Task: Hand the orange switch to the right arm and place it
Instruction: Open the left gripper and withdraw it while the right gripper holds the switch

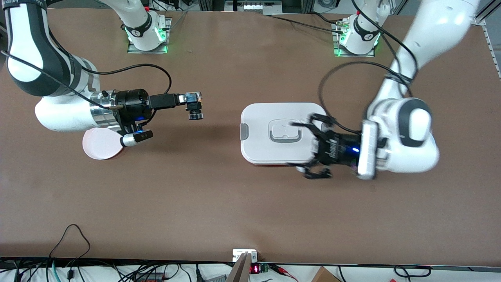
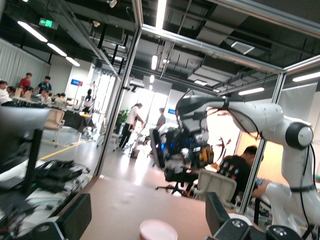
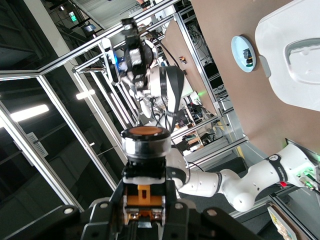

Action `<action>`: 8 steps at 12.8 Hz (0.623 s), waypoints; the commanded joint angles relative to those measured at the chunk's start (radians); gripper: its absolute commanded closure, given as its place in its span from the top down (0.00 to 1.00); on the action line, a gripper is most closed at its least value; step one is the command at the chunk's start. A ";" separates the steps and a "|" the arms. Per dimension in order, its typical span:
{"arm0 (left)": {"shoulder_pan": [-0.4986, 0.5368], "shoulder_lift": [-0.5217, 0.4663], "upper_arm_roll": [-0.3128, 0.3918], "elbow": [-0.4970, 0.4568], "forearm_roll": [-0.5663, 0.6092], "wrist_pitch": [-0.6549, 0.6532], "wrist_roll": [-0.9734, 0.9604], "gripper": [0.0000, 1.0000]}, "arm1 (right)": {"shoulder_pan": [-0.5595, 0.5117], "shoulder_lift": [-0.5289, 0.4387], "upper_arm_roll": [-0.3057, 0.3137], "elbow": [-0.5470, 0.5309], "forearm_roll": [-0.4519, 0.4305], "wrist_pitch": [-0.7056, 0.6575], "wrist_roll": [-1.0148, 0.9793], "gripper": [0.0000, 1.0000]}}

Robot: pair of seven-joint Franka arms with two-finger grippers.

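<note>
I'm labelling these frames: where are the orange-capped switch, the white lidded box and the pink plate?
orange-capped black switch [image 3: 145,150]: right wrist view, its silver collar.
white lidded box [image 1: 258,121]: front view, bare lid surface.
pink round plate [image 1: 100,147]: front view, its bare face.

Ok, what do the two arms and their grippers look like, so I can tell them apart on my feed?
The right arm is white with dark grey bands, a silver wrist ring and a slim black right gripper; a black cable loops over its wrist. The left arm is white with a dark grey joint patch, a long silver-white bar across the wrist and a black open-linkage left gripper, also cabled. Both bases glow green.
</note>
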 commanded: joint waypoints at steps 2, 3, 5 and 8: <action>0.178 0.053 -0.018 0.008 0.107 -0.124 0.118 1.00 | -0.069 -0.023 0.000 -0.014 -0.069 -0.072 -0.011 0.05; 0.218 0.074 -0.010 0.010 0.124 -0.125 0.133 1.00 | -0.096 -0.021 0.000 -0.015 -0.101 -0.101 -0.013 0.05; 0.267 0.088 0.104 0.013 0.131 -0.123 0.132 1.00 | -0.141 -0.024 -0.002 -0.012 -0.202 -0.150 -0.011 0.05; 0.255 0.085 0.327 0.212 0.347 -0.106 0.126 1.00 | -0.205 -0.044 -0.005 -0.014 -0.413 -0.210 -0.022 0.05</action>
